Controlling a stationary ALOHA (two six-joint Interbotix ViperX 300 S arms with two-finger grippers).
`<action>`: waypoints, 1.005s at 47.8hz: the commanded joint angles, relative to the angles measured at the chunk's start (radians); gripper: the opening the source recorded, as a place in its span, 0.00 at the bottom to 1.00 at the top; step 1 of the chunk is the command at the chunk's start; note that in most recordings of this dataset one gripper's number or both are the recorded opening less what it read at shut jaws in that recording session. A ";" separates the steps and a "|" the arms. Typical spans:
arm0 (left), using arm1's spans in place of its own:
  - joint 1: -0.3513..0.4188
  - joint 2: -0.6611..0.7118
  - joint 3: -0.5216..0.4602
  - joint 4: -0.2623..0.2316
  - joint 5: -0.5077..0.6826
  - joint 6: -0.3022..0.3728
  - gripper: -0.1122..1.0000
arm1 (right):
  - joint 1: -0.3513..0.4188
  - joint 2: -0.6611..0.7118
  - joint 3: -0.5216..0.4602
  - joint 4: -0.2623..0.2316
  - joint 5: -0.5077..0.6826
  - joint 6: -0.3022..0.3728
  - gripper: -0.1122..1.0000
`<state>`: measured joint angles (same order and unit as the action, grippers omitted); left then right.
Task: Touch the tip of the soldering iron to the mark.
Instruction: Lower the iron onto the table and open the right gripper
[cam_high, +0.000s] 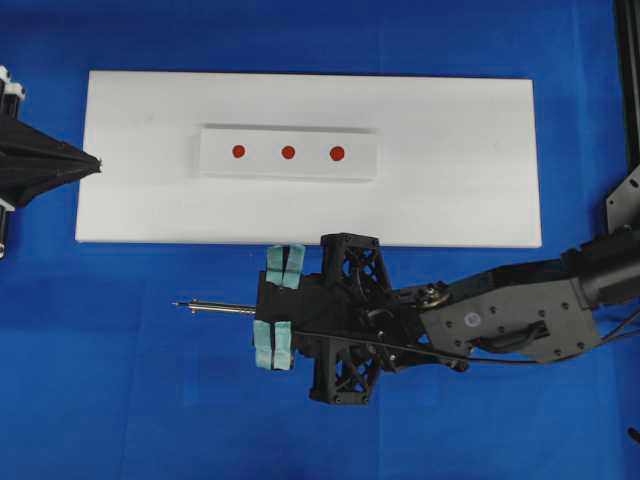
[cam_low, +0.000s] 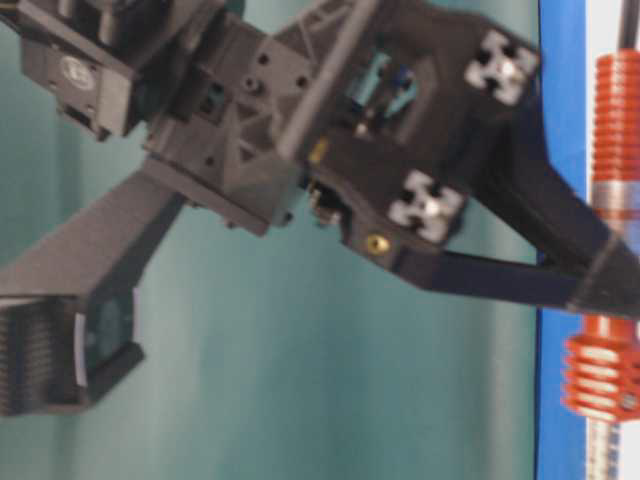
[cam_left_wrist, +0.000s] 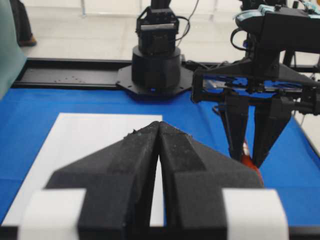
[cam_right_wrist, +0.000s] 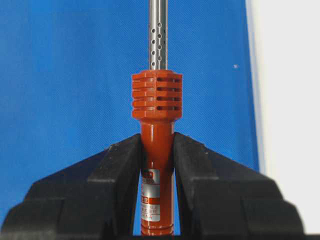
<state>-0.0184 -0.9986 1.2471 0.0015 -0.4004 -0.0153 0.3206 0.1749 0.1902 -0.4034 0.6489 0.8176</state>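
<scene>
The soldering iron (cam_high: 215, 308) lies level above the blue mat, in front of the white board, with its silver tip pointing left. My right gripper (cam_high: 272, 308) is shut on the iron's red-orange handle (cam_right_wrist: 157, 145), just behind the ribbed collar. The mark (cam_high: 288, 152) is the middle one of three red dots on a white strip (cam_high: 288, 170) on the board. It lies well beyond the tip and to its right. My left gripper (cam_high: 95, 163) is shut and empty at the board's left edge, its fingers (cam_left_wrist: 140, 150) pressed together over the white surface.
The white board (cam_high: 450, 190) covers the far half of the blue mat. The iron's black cord (cam_high: 420, 350) runs back along the right arm. A black rail (cam_high: 628, 80) stands at the right edge. The other arm's base (cam_left_wrist: 156, 65) sits beyond the board.
</scene>
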 joint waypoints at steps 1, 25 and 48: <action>-0.002 0.005 -0.015 0.002 -0.008 -0.002 0.10 | -0.003 0.000 0.003 -0.003 -0.049 0.002 0.16; -0.002 0.006 -0.012 0.002 -0.006 -0.003 0.10 | -0.003 0.163 0.081 0.003 -0.360 0.011 0.16; 0.000 0.005 -0.014 0.002 -0.002 -0.003 0.10 | -0.011 0.187 0.091 0.003 -0.360 0.006 0.16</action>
<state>-0.0184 -0.9986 1.2471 0.0000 -0.3988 -0.0169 0.3129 0.3820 0.2869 -0.4004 0.2915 0.8253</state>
